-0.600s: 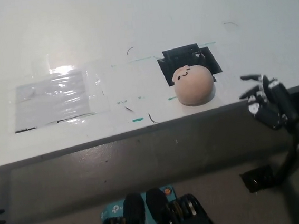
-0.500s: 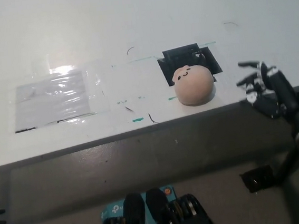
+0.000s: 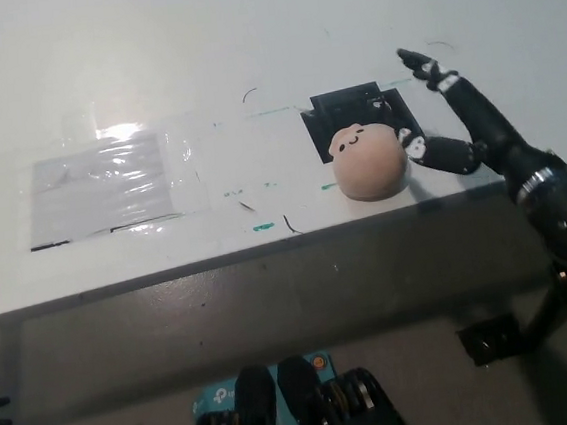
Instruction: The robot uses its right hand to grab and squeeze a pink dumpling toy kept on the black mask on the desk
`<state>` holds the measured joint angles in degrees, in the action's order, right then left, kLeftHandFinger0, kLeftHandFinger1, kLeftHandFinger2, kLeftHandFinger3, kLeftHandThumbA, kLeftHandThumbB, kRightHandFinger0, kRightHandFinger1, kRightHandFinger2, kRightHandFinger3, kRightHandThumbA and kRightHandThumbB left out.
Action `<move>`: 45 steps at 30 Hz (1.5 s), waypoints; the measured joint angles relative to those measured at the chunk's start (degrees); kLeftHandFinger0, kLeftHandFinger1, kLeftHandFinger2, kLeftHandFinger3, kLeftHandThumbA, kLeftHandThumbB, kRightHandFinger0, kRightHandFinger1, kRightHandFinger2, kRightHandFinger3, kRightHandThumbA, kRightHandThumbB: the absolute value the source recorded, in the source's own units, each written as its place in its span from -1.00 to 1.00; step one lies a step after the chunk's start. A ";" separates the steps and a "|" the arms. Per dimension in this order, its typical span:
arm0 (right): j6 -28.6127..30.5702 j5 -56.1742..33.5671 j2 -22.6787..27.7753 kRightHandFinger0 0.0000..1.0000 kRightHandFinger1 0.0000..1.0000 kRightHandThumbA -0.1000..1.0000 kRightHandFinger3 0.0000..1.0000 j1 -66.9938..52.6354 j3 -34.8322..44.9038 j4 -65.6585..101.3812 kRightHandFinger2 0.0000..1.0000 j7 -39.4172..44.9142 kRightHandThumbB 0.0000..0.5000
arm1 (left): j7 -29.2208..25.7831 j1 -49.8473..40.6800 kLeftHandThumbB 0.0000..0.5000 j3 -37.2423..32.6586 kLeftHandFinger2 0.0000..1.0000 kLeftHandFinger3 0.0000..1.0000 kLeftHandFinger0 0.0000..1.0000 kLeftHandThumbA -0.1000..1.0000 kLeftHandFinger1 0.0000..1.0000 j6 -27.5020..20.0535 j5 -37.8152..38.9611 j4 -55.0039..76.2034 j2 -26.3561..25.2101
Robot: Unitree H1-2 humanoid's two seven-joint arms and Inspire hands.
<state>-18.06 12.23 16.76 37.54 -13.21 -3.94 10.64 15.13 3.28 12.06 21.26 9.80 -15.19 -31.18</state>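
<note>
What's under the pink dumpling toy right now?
The pink dumpling toy sits on the black mask, overlapping its near edge onto the white desk. The part beneath it is hidden.

Clear shiny plastic sheet (image 3: 110,186) taped flat on the white desk's left part, small green and black pen marks (image 3: 260,218) near the front edge, blue box (image 3: 220,404) below the desk

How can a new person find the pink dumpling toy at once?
Look at the white desk, near its front edge on the right side. On the black mask there sits the pink dumpling toy, the only round thing, with a small drawn face on top.
</note>
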 measured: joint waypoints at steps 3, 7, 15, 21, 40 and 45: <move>-1.19 0.82 -0.08 1.00 1.00 0.35 1.00 1.80 -1.77 -2.19 1.00 0.97 0.87 | 0.00 0.02 -0.17 0.02 0.40 0.59 -0.06 1.00 0.18 0.07 0.02 0.06 0.01; -1.22 1.80 -0.97 1.00 1.00 0.33 1.00 3.29 -3.14 -7.17 1.00 1.28 0.95 | 0.00 -0.01 -0.23 0.02 0.42 0.58 -0.08 1.00 0.19 0.27 0.01 0.06 0.00; -0.06 4.17 -5.43 1.00 1.00 0.40 1.00 6.55 -4.34 -23.45 1.00 -0.66 0.98 | 0.04 0.26 -0.20 -0.02 0.41 0.59 -0.03 1.00 0.21 0.40 0.03 0.03 -0.02; 3.85 5.14 -7.45 1.00 1.00 0.35 1.00 8.73 -3.91 -31.64 1.00 -5.08 0.96 | 0.04 0.83 -0.28 -0.02 0.41 0.57 -0.07 1.00 0.19 0.53 0.02 0.06 -0.02; 21.77 12.31 -9.33 -0.94 -0.13 -1.00 -0.71 9.21 -9.62 -42.27 0.50 -20.14 -1.00 | 0.05 1.69 -0.25 -0.01 0.44 0.64 -0.06 1.00 0.22 1.73 0.03 0.31 -0.10; 24.36 14.84 -10.17 -1.00 -0.48 -1.00 0.14 8.04 -10.10 -43.07 0.27 -26.01 -0.95 | 0.03 1.65 -0.15 -0.02 0.43 0.61 -0.05 1.00 0.22 1.76 0.01 0.23 -0.03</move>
<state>6.29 27.07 6.59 45.57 -23.31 -47.01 -15.37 15.16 4.94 12.03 23.02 9.81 -14.96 -31.21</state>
